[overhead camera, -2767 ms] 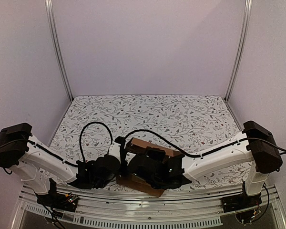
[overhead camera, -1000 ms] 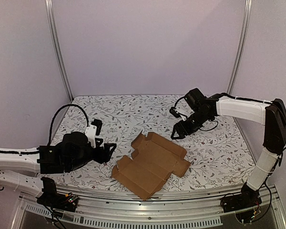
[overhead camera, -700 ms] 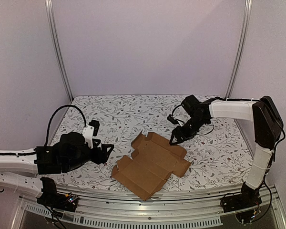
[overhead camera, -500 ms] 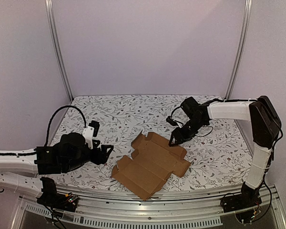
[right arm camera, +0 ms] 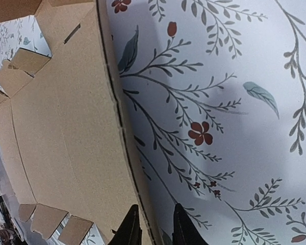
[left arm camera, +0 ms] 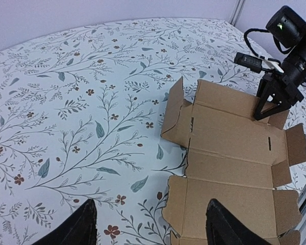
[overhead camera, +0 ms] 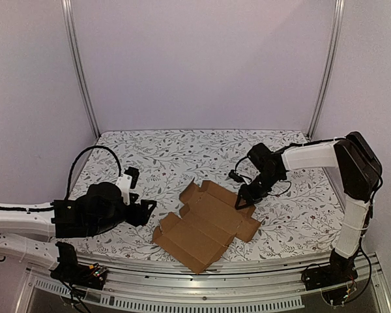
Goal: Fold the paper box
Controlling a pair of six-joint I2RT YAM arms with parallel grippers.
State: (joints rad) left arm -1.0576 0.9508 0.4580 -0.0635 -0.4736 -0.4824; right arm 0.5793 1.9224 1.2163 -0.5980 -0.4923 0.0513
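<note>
Top cam: box (overhead camera: 207, 225) lies flat and unfolded, near-centre of the floral table (overhead camera: 182, 153), toward the front edge. L gripper (overhead camera: 148, 210) hangs just left of it, not touching. R gripper (overhead camera: 242, 201) is down at the box's far-right edge. L wrist cam: L jaws spread wide apart, box ahead and to the right, one side flap tilted up. R wrist cam: R fingers (right arm camera: 133, 227) slightly parted, straddling the cardboard edge, one tip over card, one over table, not clamped.
</note>
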